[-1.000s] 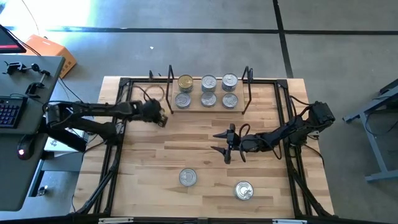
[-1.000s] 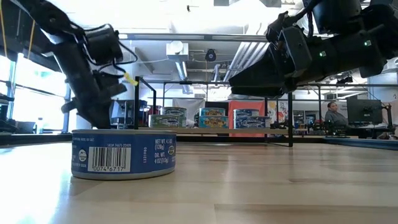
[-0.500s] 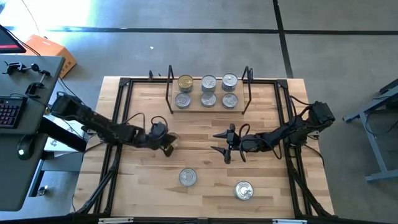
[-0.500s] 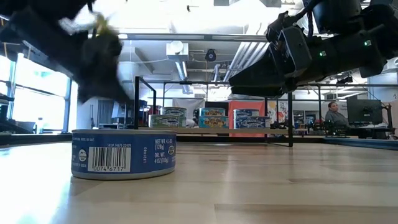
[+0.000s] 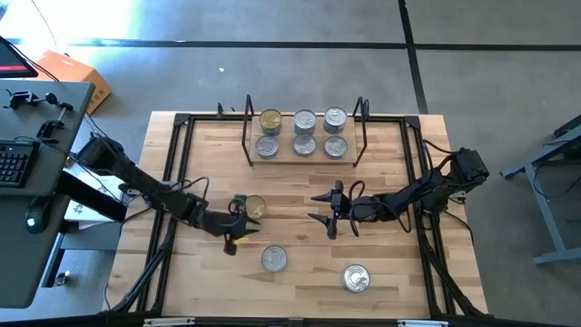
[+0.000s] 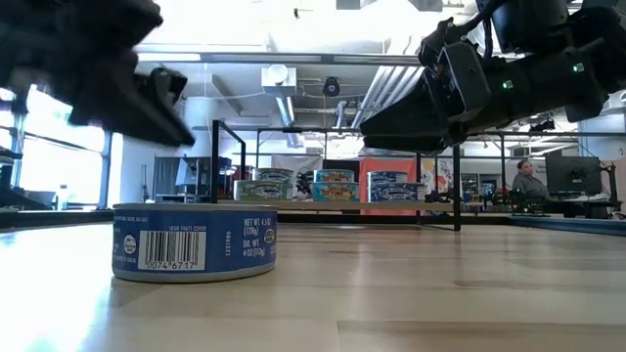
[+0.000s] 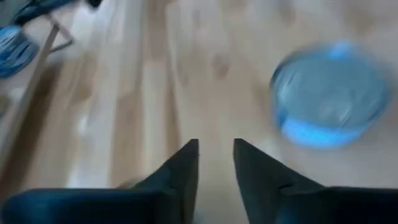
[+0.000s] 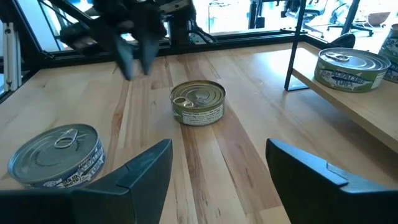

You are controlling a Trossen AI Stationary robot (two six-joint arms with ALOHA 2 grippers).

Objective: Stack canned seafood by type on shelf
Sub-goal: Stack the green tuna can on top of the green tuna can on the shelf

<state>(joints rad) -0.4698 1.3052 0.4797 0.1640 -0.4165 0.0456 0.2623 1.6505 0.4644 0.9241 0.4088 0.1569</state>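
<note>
The left gripper (image 5: 238,231), jaws slightly apart and empty, hovers just beside the short gold-lidded round tin (image 5: 255,208) on the worktop, well short of the light-wood shelf (image 5: 304,155). Closing off-centre could knock it away. The right gripper (image 5: 324,208), jaws wide and empty, waits nearby.

A blue label with a white barcode patch is seen on the near tin (image 6: 194,242); a gold lid and green label on another tin (image 8: 198,102).
</note>
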